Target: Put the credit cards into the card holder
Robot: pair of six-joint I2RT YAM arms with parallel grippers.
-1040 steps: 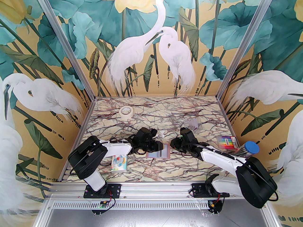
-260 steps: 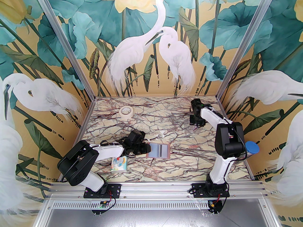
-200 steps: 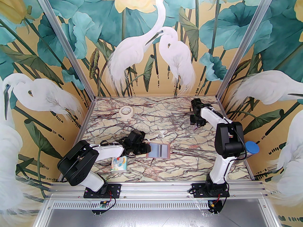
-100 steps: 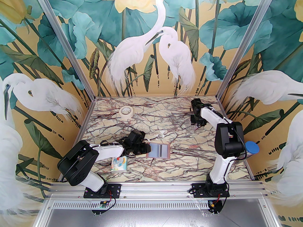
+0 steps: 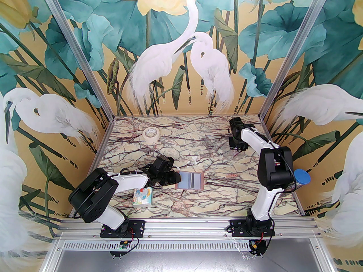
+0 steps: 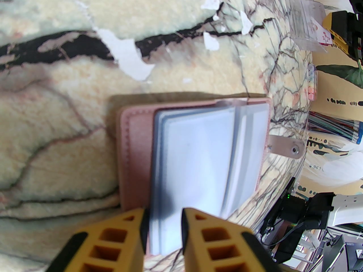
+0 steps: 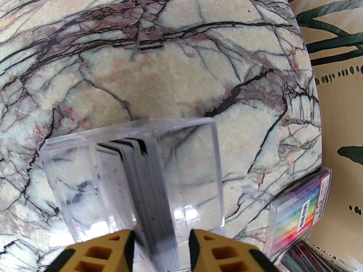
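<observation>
Tissue pack lies near left, apart from the work. Card holder lies open at near centre, pink cover down, pale pockets up. Left gripper is at the left edge of its pocket leaves, fingers apart, not pinching it. Far right: right gripper is over clear box, fingers apart, straddling several credit cards standing on edge inside, no pinch visible. Judgement: pick-up step. Narrow onto one card, not the bunch. Lift straight up so the light box stays down. Left hold must leave a pocket mouth free
</observation>
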